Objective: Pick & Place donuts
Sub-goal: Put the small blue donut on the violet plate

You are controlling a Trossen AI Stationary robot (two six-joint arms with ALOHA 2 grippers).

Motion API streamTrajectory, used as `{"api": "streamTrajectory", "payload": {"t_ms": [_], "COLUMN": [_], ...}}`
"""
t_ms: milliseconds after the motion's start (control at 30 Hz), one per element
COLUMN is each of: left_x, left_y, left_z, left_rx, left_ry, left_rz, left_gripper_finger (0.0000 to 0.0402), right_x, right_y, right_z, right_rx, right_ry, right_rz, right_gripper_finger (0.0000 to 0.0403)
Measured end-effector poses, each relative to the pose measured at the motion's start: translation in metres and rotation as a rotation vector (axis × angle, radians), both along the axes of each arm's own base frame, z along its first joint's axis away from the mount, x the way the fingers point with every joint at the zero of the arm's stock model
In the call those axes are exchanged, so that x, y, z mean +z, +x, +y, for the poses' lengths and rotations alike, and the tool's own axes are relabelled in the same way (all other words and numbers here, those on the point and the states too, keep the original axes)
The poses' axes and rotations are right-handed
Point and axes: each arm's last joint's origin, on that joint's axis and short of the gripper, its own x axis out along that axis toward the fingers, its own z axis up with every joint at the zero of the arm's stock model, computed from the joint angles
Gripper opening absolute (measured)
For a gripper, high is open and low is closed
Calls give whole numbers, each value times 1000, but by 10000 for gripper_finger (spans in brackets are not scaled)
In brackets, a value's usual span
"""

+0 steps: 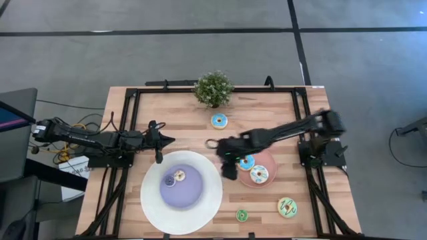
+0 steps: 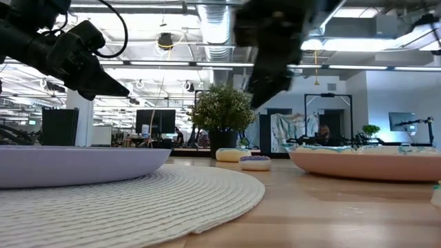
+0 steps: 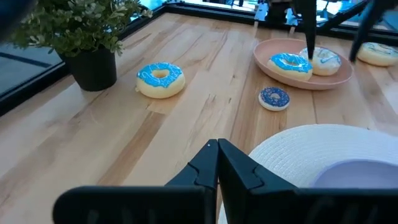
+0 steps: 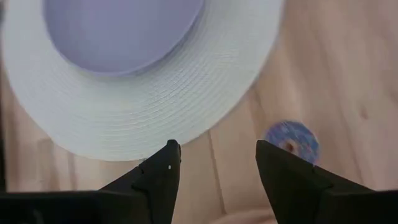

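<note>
My right gripper (image 4: 214, 165) hangs over bare wood between the big white plate (image 1: 207, 200) and the pink plate (image 1: 269, 179), jaws roughly half apart and holding nothing. In my wrist view a tiny purple-blue donut (image 4: 292, 140) lies on the table just past one fingertip, close beside the white plate's rim; it does not touch either finger. My left gripper (image 3: 217, 155) waits at the left side of the table, near the white plate's far edge, jaws pressed together and empty. Donut positions: one blue (image 1: 219, 121) alone on the wood near the plant (image 1: 213, 88); a second blue (image 1: 247, 162) and a white one (image 1: 259, 174) on the pink plate; two tiny ones (image 1: 175, 177) on the lilac centre (image 1: 190, 193) of the white plate, colours hard to make out from above; a small green one (image 1: 241, 215) and a larger green-iced one (image 1: 287, 207) on the wood at the near right. Both arms are clear of all the donuts.
</note>
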Motion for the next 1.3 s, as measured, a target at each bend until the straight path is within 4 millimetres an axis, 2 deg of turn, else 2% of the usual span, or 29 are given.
{"api": "streamTrajectory", "payload": {"t_ms": [133, 233, 367, 467, 700, 933, 1100, 1300], "left_x": [1, 1, 1, 1, -1, 1, 10, 6], "left_y": [0, 0, -1, -1, -3, -9, -5, -1], "left_z": [0, 1, 3, 4, 12, 35, 57, 86], "left_rx": [-5, 59, 131, 177, 261, 438, 551, 679], "left_ry": [18, -39, -21, -10, -42, -209, -238, -379], "left_rz": [-3, -26, -31, -37, -32, 169, 244, 393], "left_gripper_finger": [1, 14, 46, 84, 206, 311, 355, 372], "right_x": [6, 7, -2, -11, -25, -27, -25, -25], "right_y": [-50, -86, -127, -148, -169, -170, -169, -169], "right_z": [-7, -11, -15, -20, -26, -28, -28, -28], "right_rx": [-122, -185, -290, -326, -381, -417, -420, -414], "right_ry": [-21, -70, -109, -125, -141, -153, -148, -152], "right_rz": [-173, -300, -385, -439, -521, -543, -556, -561], "right_gripper_finger": [192, 190, 187, 186, 187, 182, 177, 176]}}
